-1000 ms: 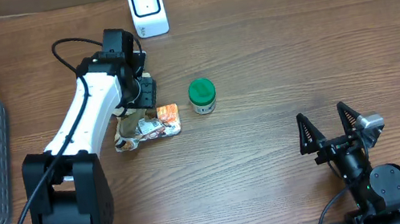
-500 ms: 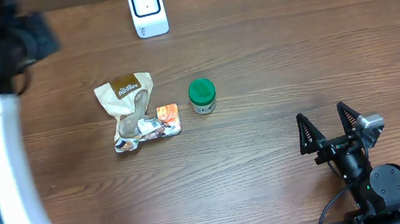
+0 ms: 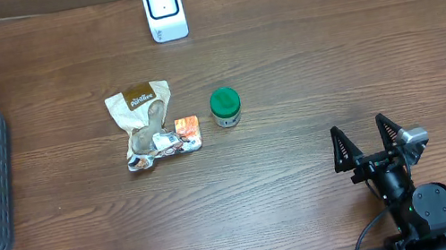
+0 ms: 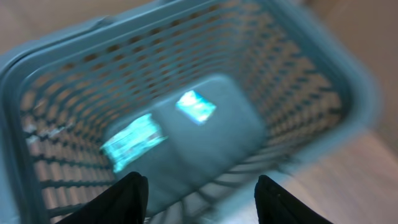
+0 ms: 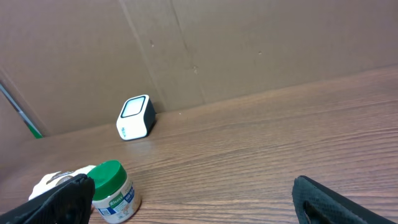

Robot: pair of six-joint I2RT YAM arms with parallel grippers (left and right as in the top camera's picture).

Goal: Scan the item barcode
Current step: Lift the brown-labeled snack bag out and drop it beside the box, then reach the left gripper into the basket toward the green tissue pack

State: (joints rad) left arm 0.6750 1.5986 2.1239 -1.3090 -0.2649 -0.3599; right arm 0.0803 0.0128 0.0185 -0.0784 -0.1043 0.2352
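Overhead and wrist views showed right gripper and left gripper released; the light, crinkly pouch seemed best pinched at its top.

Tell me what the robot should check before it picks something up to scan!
1. Scanner stands at the back with nothing in front of it: ok.
2. Green-lidded jar is upright and apart from the snack bag: ok.
3. Right gripper is open and empty: ok.
4. Left gripper is open and empty, above the basket: ok.
5. Which way the jar's barcode faces: cannot tell.
6. What lies in the basket: cannot tell, the picture is blurred.
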